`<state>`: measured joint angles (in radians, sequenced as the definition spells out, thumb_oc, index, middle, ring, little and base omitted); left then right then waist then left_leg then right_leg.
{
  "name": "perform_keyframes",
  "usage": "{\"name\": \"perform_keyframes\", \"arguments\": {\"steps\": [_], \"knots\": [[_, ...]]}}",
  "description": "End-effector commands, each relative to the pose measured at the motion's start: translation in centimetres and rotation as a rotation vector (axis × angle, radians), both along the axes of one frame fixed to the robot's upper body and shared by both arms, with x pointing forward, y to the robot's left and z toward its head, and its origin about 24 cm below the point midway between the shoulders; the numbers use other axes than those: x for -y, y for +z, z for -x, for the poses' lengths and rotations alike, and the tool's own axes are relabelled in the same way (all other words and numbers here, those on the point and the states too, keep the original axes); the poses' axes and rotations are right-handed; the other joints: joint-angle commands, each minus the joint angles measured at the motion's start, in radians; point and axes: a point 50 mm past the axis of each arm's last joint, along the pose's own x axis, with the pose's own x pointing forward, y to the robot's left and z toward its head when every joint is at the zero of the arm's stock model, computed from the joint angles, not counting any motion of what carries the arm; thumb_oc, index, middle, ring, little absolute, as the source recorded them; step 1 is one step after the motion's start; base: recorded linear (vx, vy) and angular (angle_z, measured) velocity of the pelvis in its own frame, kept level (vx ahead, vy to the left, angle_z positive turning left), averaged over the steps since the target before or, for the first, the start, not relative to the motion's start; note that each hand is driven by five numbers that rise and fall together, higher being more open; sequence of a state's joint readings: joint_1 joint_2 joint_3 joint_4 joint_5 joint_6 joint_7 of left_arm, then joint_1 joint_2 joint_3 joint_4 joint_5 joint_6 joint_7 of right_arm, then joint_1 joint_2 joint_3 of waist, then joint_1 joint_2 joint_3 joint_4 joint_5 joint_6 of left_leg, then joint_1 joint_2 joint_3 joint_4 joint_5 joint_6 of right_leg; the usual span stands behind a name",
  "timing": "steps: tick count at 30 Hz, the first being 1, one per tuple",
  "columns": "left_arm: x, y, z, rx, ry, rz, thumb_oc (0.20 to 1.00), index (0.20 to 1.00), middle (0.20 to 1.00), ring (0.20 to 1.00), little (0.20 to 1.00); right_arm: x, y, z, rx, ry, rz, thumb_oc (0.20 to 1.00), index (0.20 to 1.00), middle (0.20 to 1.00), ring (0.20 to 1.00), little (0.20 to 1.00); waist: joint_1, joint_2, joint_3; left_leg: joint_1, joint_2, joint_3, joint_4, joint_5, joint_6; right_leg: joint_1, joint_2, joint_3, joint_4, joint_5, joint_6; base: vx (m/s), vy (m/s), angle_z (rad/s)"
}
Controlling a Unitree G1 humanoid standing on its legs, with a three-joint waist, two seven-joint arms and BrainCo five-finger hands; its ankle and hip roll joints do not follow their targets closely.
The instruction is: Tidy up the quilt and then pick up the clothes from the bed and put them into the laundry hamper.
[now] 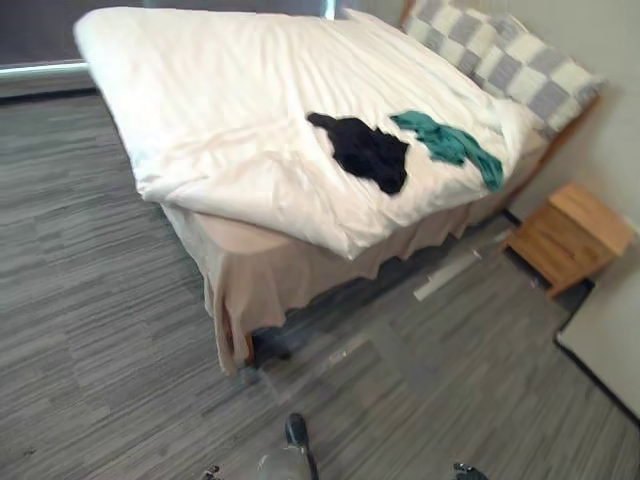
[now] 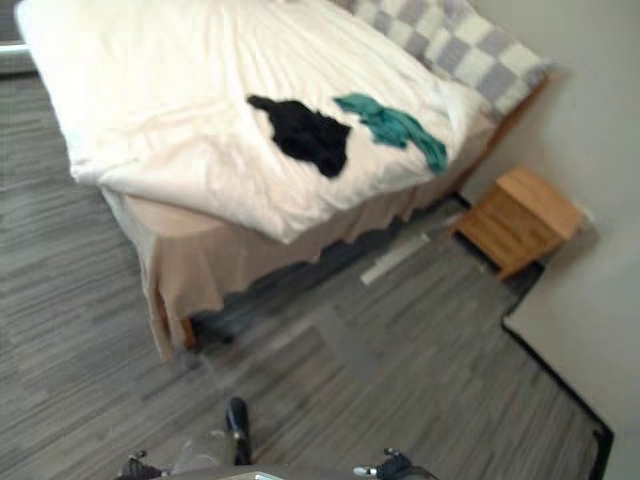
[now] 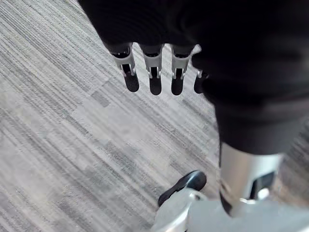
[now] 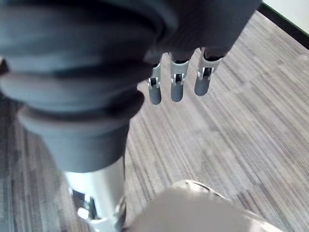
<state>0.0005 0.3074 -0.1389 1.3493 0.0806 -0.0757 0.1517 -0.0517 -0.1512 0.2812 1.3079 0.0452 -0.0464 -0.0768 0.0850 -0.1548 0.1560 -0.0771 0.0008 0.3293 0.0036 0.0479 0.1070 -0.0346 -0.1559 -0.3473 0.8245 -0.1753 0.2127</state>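
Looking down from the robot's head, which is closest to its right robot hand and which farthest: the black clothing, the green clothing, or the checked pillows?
In the left eye view, the right robot hand sits at the bottom edge, over the floor.
1. Black garment, on the quilt near the bed's close edge.
2. Teal garment, just beyond it, toward the pillows.
3. Checked pillows, at the head of the bed.

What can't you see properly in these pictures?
- Under the bed: hidden in the eye views by the white quilt and the beige bed skirt.
- Checked pillows: cut off by the top edge of the right eye view.
- Black garment and teal garment: crumpled, so what kind of clothes they are is unclear.
- Left hand and right hand: mostly covered by their dark wrist covers.
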Motion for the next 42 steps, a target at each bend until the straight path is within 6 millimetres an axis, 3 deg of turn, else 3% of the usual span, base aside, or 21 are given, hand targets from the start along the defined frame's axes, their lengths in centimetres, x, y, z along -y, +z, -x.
{"name": "perform_keyframes", "arguments": {"steps": [1,2,5,6,9,15,16,17,18,19,20,21,22,23,24,25,26,28,30,34,42], "knots": [[0.3,0.4,-2.3,0.055,-0.031,-0.004,1.000,1.000,1.000,1.000,1.000,1.6,1.6,-4.4,0.125,0.006,0.033,1.000,1.000,1.000,1.000,1.000,0.028,0.071,0.076,0.074,0.095,0.044,-0.033,-0.025,-0.106,-0.012,-0.002,-0.058,-0.256,0.146,0.027,0.35,-0.133,1.05],[0.1,0.6,-2.8,0.065,-0.058,-0.008,1.000,1.000,1.000,1.000,1.000,1.8,1.7,-4.7,0.130,0.016,0.030,1.000,1.000,1.000,1.000,1.000,0.026,0.084,0.073,0.091,0.092,-0.013,-0.057,-0.034,-0.124,-0.016,-0.043,-0.038,-0.422,0.097,-0.019,0.33,-0.198,1.04],[0.0,0.9,-3.8,0.086,-0.088,-0.022,1.000,1.000,1.000,1.000,1.000,2.2,1.9,-4.9,0.145,-0.009,0.024,1.000,1.000,1.000,1.000,1.000,0.013,0.081,0.073,0.095,0.083,-0.073,-0.063,-0.045,-0.146,0.012,-0.062,0.058,-0.659,0.120,-0.020,0.28,-0.202,0.99],[-0.3,1.1,-4.2,0.078,-0.124,-0.045,1.000,1.000,1.000,1.000,1.000,2.7,1.9,-4.7,0.142,-0.053,0.018,1.000,1.000,1.000,1.000,1.000,-0.011,0.070,0.066,0.095,0.081,-0.130,-0.071,-0.056,-0.162,0.024,-0.089,0.183,-0.770,0.183,0.006,0.26,-0.273,1.22],[-1.2,1.3,-3.9,0.084,-0.091,-0.052,1.000,1.000,1.000,1.000,1.000,2.7,1.3,-3.1,0.083,-0.061,0.019,1.000,1.000,1.000,1.000,1.000,-0.002,0.050,0.038,0.102,0.087,-0.171,-0.040,-0.081,-0.180,0.050,-0.101,0.164,-0.797,0.208,0.024,0.40,-0.386,1.61],[-4.1,3.0,-4.4,0.225,0.046,-0.098,1.000,1.000,1.000,1.000,1.000,3.9,1.2,-2.2,0.051,-0.045,0.061,1.000,1.000,1.000,1.000,1.000,0.005,0.088,0.017,0.109,0.129,-0.237,-0.053,-0.064,-0.227,0.126,-0.047,0.083,-0.906,0.185,-0.001,0.19,-0.207,0.48],[-5.3,4.4,-5.9,0.346,0.083,-0.127,1.000,1.000,1.000,1.000,1.000,4.3,1.3,-2.1,0.058,-0.057,0.070,1.000,1.000,1.000,1.000,1.000,0.014,0.097,0.026,0.109,0.137,-0.242,-0.047,-0.061,-0.238,0.137,-0.043,0.066,-0.912,0.177,-0.004,0.01,-0.125,0.38],[-6.6,8.5,-10.1,0.619,0.067,-0.177,1.000,1.000,1.000,1.000,1.000,5.0,1.4,-1.5,0.068,-0.093,0.084,1.000,1.000,1.000,1.000,1.000,0.020,0.106,0.051,0.064,0.148,-0.228,-0.004,-0.040,-0.256,0.147,-0.054,0.018,-0.912,0.165,-0.006,0.01,-0.124,0.26],[-6.6,8.5,-10.1,0.619,0.067,-0.177,1.000,1.000,1.000,1.000,1.000,5.0,1.4,-1.5,0.068,-0.093,0.083,1.000,1.000,1.000,1.000,1.000,0.018,0.105,0.048,0.059,0.147,-0.230,-0.003,-0.038,-0.255,0.143,-0.055,0.016,-0.912,0.166,-0.006,-0.10,-0.131,0.51],[-7.3,13.7,-13.8,0.900,0.049,-0.219,1.000,1.000,1.000,1.000,1.000,5.5,1.2,-0.2,0.050,-0.122,0.090,1.000,1.000,1.000,1.000,1.000,0.012,0.111,0.071,0.013,0.163,-0.164,0.028,-0.013,-0.265,0.154,-0.057,-0.029,-0.912,0.154,-0.012,-0.07,-0.064,0.78],[-7.3,13.7,-13.8,0.899,0.049,-0.219,1.000,1.000,1.000,1.000,1.000,5.4,1.2,-0.2,0.050,-0.122,0.090,1.000,1.000,1.000,1.000,1.000,0.011,0.110,0.068,0.009,0.163,-0.165,0.028,-0.011,-0.264,0.150,-0.058,-0.030,-0.912,0.156,-0.012,-0.05,-0.085,1.06],[-7.4,15.9,-14.9,1.002,0.015,-0.233,1.000,1.000,1.000,1.000,1.000,5.6,1.1,0.6,0.032,-0.131,0.091,1.000,1.000,1.000,1.000,1.000,0.008,0.117,0.067,0.013,0.168,-0.141,0.019,-0.008,-0.265,0.155,-0.049,-0.041,-0.912,0.150,-0.016,0.09,-0.047,0.91],[-7.8,20.4,-16.2,1.167,-0.070,-0.311,1.000,1.000,1.000,1.000,1.000,6.0,0.9,1.9,-0.006,-0.134,0.094,1.000,1.000,1.000,1.000,1.000,-0.008,0.136,0.048,0.036,0.178,-0.119,-0.034,0.002,-0.269,0.163,-0.033,-0.054,-0.912,0.140,-0.018,0.09,-0.049,0.47],[-7.8,20.4,-16.1,1.166,-0.070,-0.312,1.000,1.000,1.000,1.000,1.000,6.0,0.9,1.9,-0.007,-0.133,0.094,1.000,1.000,1.000,1.000,1.000,-0.009,0.136,0.048,0.038,0.178,-0.118,-0.037,0.003,-0.269,0.163,-0.033,-0.054,-0.912,0.139,-0.018,0.09,-0.033,0.10],[-7.6,22.7,-16.9,1.246,-0.125,-0.350,1.000,1.000,1.000,1.000,1.000,6.1,0.9,2.1,-0.013,-0.136,0.090,1.000,1.000,1.000,1.000,1.000,-0.018,0.142,0.046,0.044,0.186,-0.107,-0.047,0.014,-0.275,0.163,-0.027,-0.057,-0.912,0.137,-0.020,0.04,-0.015,-0.16],[-6.8,26.8,-18.6,1.354,-0.265,-0.455,1.000,1.000,1.000,1.000,1.000,6.2,1.0,2.1,-0.010,-0.122,0.085,1.000,1.000,1.000,1.000,1.000,-0.040,0.145,0.048,0.055,0.196,-0.078,-0.067,0.031,-0.284,0.154,-0.021,-0.051,-0.912,0.138,-0.023,0.04,-0.011,-0.11],[-6.3,28.3,-19.2,1.385,-0.331,-0.496,1.000,1.000,1.000,1.000,1.000,6.3,1.1,1.9,-0.004,-0.107,0.086,1.000,1.000,1.000,1.000,1.000,-0.052,0.148,0.052,0.058,0.198,-0.069,-0.074,0.031,-0.285,0.145,-0.020,-0.043,-0.911,0.140,-0.023,0.02,-0.002,-0.04],[-5.0,30.9,-20.4,1.422,-0.467,-0.567,1.000,1.000,1.000,1.000,1.000,6.4,1.2,1.3,0.012,-0.075,0.089,1.000,1.000,1.000,1.000,1.000,-0.073,0.153,0.061,0.060,0.205,-0.046,-0.076,0.030,-0.287,0.123,-0.021,-0.028,-0.909,0.145,-0.020,0.00,0.014,-0.05],[-4.2,31.9,-21.2,1.437,-0.521,-0.585,1.000,1.000,1.000,1.000,1.000,6.5,1.4,0.6,0.026,-0.054,0.092,1.000,1.000,1.000,1.000,1.000,-0.088,0.156,0.074,0.056,0.207,-0.032,-0.074,0.030,-0.287,0.103,-0.023,-0.015,-0.905,0.151,-0.018,-0.08,0.025,-0.24],[-0.3,35.5,-26.0,1.465,-0.675,-0.714,1.000,1.000,1.000,1.000,1.000,6.0,2.6,-3.7,0.142,0.030,0.097,1.000,1.000,1.000,1.000,1.000,-0.151,0.151,0.146,-0.011,0.225,0.032,-0.039,0.029,-0.288,-0.058,-0.032,0.070,-0.847,0.176,-0.014,-0.19,0.042,-0.58],[3.1,39.1,-31.1,1.376,-0.787,-0.901,1.000,1.000,1.000,1.000,1.000,4.9,3.4,-6.3,0.233,0.067,0.086,1.000,1.000,1.000,1.000,1.000,-0.197,0.130,0.196,-0.081,0.255,0.069,-0.018,0.025,-0.305,-0.173,-0.030,0.111,-0.822,0.184,0.003,-0.05,-0.017,-0.46]]}}
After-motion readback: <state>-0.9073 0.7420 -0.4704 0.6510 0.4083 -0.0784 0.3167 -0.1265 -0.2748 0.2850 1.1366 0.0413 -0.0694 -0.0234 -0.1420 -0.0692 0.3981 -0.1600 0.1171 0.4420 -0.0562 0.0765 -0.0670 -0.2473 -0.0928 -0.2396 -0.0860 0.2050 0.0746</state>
